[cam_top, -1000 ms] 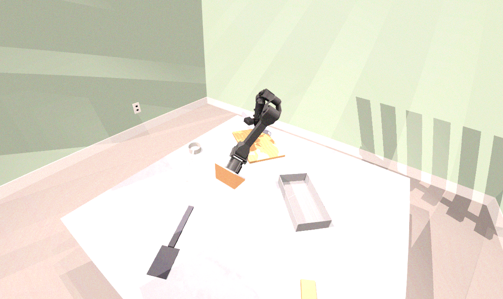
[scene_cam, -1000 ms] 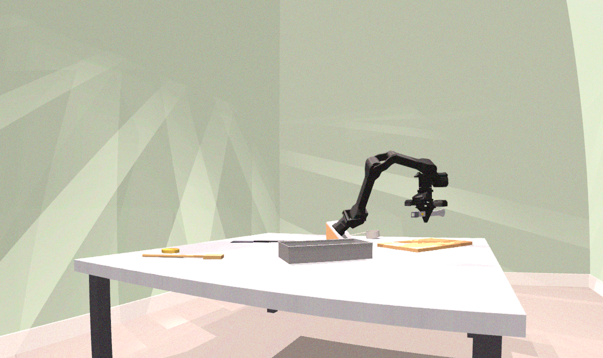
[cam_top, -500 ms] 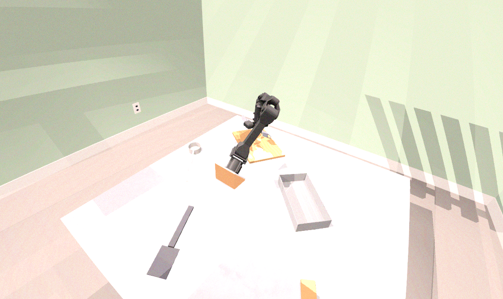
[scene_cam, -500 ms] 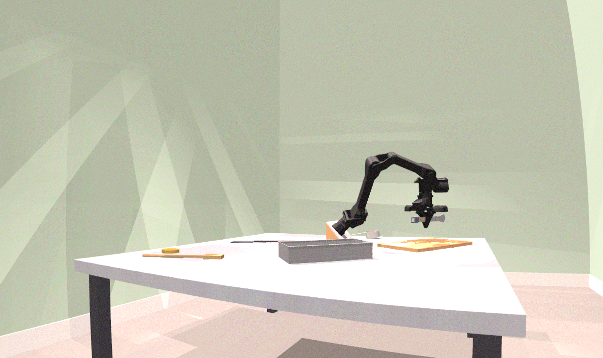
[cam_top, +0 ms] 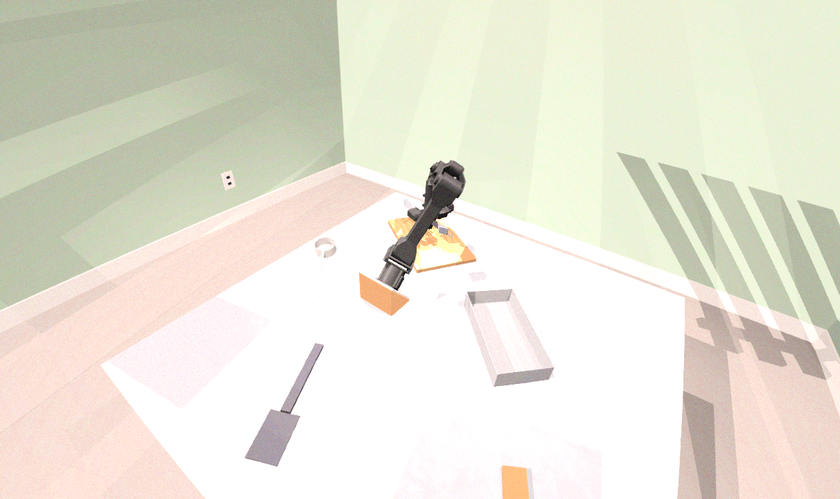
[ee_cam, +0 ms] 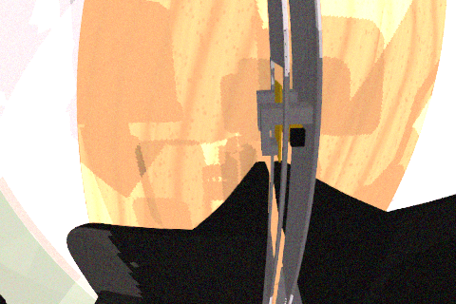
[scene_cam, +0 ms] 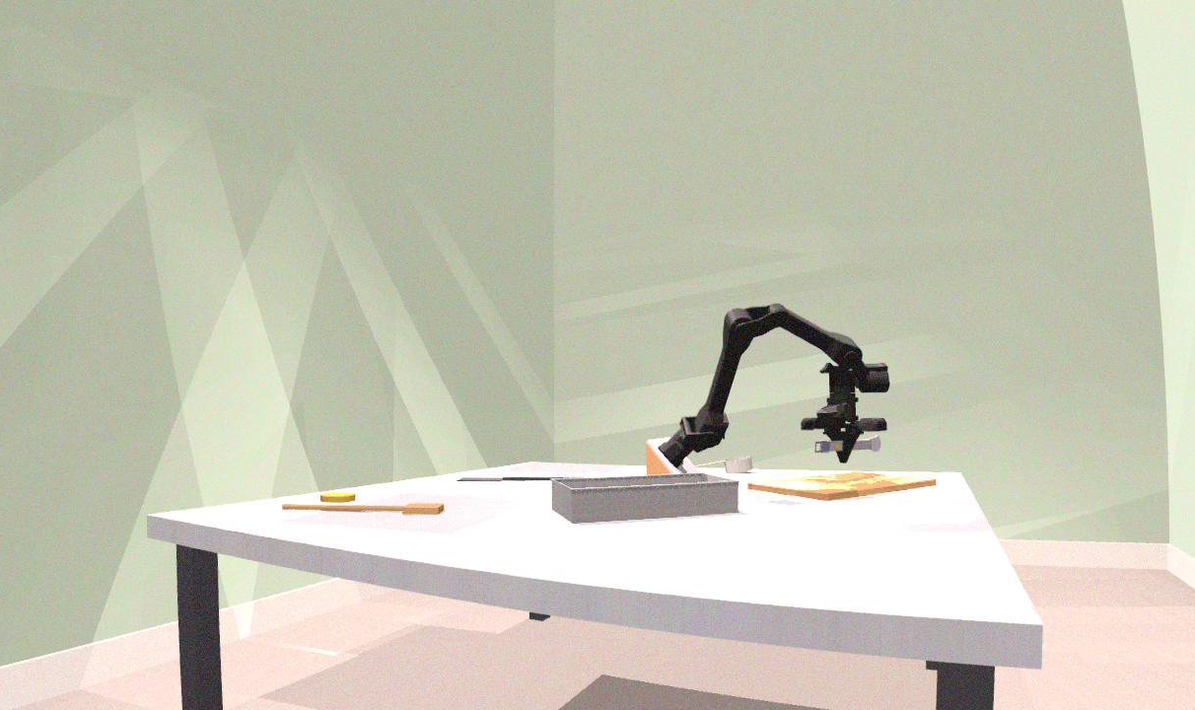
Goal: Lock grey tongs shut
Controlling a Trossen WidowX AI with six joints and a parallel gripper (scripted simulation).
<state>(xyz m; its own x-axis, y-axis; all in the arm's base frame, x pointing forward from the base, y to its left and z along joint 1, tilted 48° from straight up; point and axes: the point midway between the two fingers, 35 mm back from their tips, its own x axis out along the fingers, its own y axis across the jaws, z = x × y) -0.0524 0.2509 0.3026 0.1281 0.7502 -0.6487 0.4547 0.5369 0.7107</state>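
Observation:
My gripper [scene_cam: 843,454] [ee_cam: 269,171] points straight down and is shut on the grey tongs [cam_top: 443,230] [scene_cam: 867,444] [ee_cam: 304,47]. It holds them roughly level, a little above the wooden board [cam_top: 445,266] [scene_cam: 910,482] [ee_cam: 123,52]. In the wrist view the two arms of the tongs lie close together, with a grey block and yellow parts between or around them just ahead of the fingertips. Whether the lock is engaged cannot be seen. In the top view the arm hides most of the gripper. The roasting tin [cam_top: 523,375] [scene_cam: 646,502] stands away from the board with no tongs on it.
A dark spatula [cam_top: 274,437] lies on the white table [cam_top: 373,397] [scene_cam: 760,565]. A light round cup with a thin handle [cam_top: 325,254] [scene_cam: 738,464] stands near the arm's orange base plate [cam_top: 379,295]. A wooden utensil [cam_top: 514,481] [scene_cam: 422,508] and a yellow disc [scene_cam: 336,497] lie at the left end of the table in the exterior view.

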